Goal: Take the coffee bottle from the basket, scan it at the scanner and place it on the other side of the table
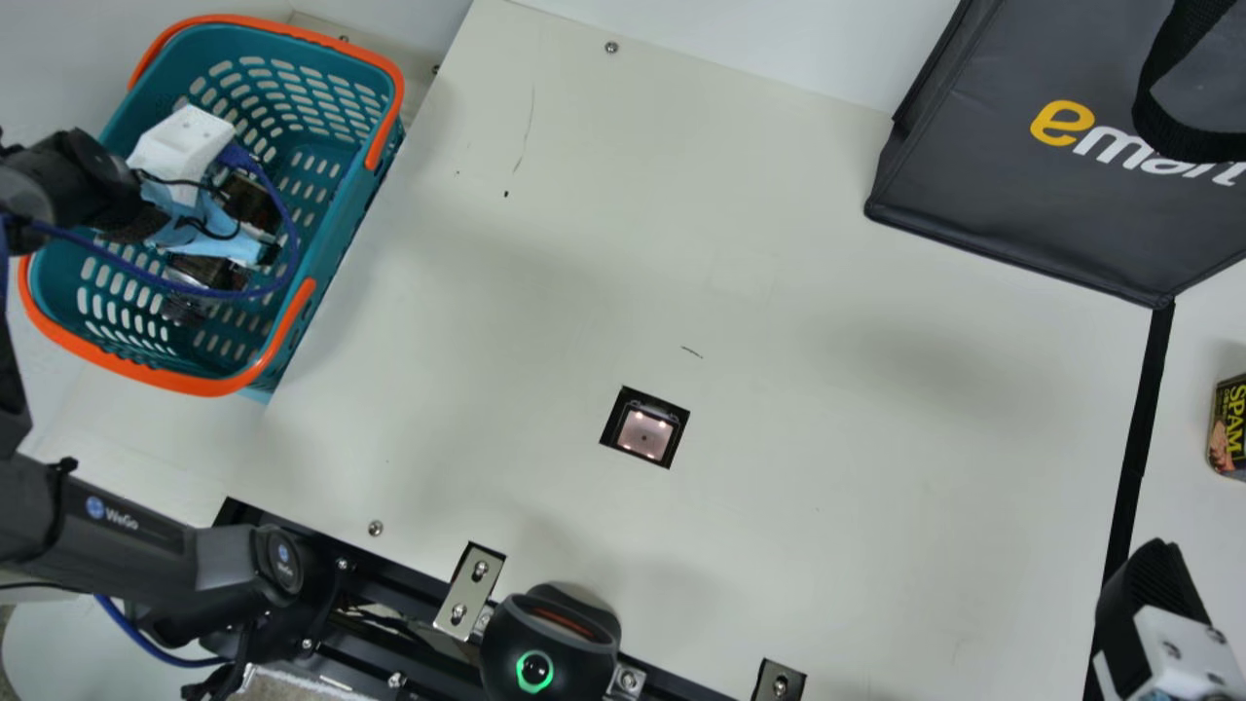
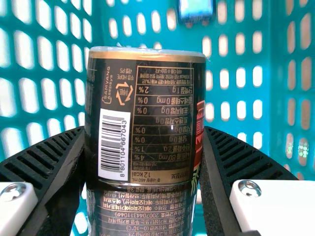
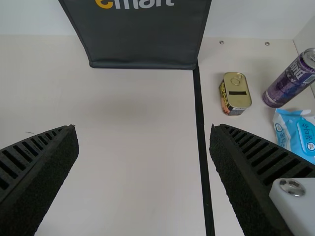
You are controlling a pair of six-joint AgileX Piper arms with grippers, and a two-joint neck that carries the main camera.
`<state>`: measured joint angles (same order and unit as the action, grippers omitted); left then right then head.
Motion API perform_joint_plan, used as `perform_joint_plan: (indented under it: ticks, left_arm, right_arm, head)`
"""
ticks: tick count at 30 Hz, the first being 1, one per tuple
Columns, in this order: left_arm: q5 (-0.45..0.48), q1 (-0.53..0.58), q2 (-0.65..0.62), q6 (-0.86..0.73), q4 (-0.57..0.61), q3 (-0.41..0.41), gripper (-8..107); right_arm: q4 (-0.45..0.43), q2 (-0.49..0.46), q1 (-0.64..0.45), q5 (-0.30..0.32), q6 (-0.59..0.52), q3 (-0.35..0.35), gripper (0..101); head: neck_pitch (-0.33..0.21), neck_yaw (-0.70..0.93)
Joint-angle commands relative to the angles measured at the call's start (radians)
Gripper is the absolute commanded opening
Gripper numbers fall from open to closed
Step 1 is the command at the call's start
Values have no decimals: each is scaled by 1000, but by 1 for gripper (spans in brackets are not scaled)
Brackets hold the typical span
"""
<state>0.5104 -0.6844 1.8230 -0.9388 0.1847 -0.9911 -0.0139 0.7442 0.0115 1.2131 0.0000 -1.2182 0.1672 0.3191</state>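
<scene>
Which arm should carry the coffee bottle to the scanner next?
Left looks better placed: the left tool grips the coffee bottle at the basket. The right tool is open and empty, toward the table's opposite side.

Coffee bottle (image 2: 147, 123): one
Basket (image 1: 200, 386): one
Scanner window (image 1: 644, 434): one
Green-ringed device (image 1: 555, 633): one
Bag (image 1: 1012, 209): one
Tin (image 3: 238, 98): one
Purple can (image 3: 289, 81): one
Soft pack (image 3: 299, 133): one
Black strip (image 1: 1137, 443): one
Blue thing (image 2: 196, 10), kind unclear: one
</scene>
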Motion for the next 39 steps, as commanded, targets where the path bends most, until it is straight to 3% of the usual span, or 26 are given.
perform_joint_plan:
  ticks: [1, 10, 26, 39]
  left_arm:
    - [17, 4, -31, 12, -5, -9, -8]
    - [145, 38, -148, 98, -31, -78, -8]
    - [473, 186, -284, 257, -42, -229, -8]
    - [562, 412, -320, 515, -96, -266, -8]
  right_arm:
    - [0, 0, 0, 0, 0, 0, 95]
    - [0, 0, 0, 0, 0, 0, 95]
    - [0, 0, 0, 0, 0, 0, 95]
    - [0, 0, 0, 0, 0, 0, 95]
  head:
    - [-29, 2]
    - [-29, 2]
    - [-29, 2]
    - [-29, 2]
